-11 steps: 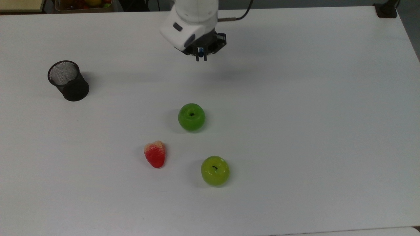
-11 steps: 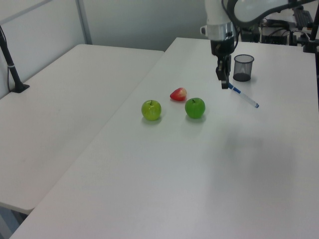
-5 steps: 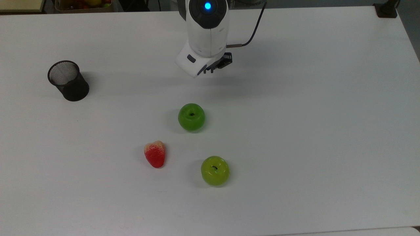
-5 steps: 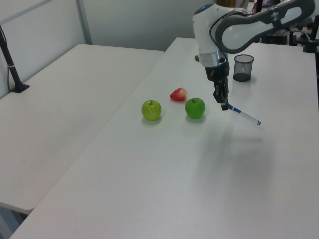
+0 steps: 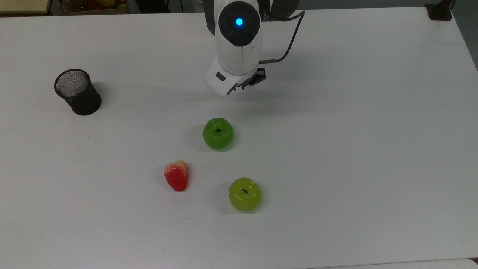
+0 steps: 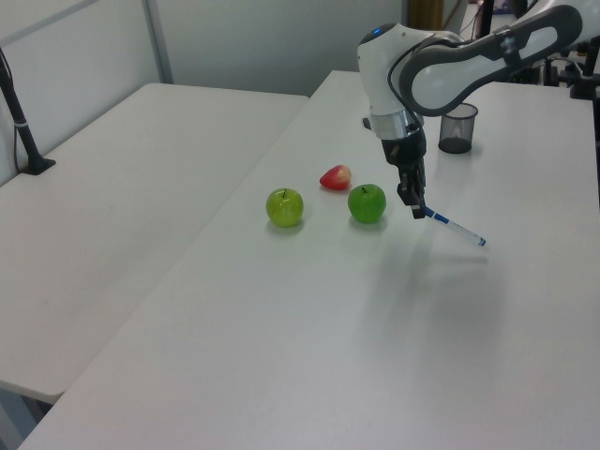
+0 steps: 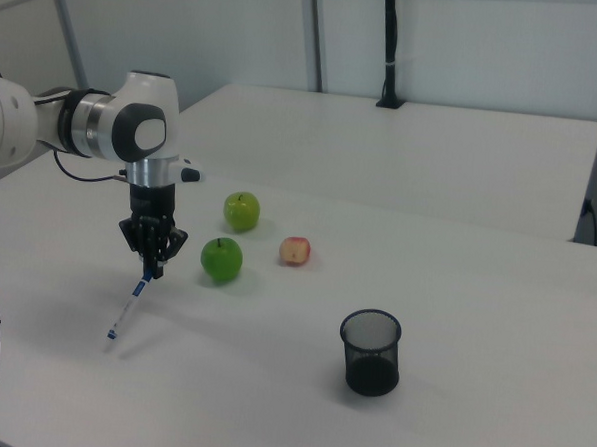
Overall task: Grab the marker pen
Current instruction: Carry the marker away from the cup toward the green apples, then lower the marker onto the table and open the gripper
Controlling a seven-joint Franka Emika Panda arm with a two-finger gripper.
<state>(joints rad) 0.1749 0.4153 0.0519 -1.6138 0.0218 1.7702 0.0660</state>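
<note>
The black two-finger pincer (image 6: 416, 208) was closed on the blue-capped end of the slim white-barrelled marker pen (image 6: 453, 227), which slanted down from it toward the white counter (image 6: 309, 328), with the darker green apple (image 6: 367, 202) just beside the pincer on the left view's left.

We see bright, even overhead light on the white table (image 5: 354, 149), which looks slightly washed out. Soft short shadows sit just left of the dark green apple (image 5: 218, 133) in the top view; a broad faint arm shadow lies above that apple. Small highlights glint on the yellow-green apple (image 5: 245, 194). Focus is mildly soft overall, with no strong edge distortion.
</note>
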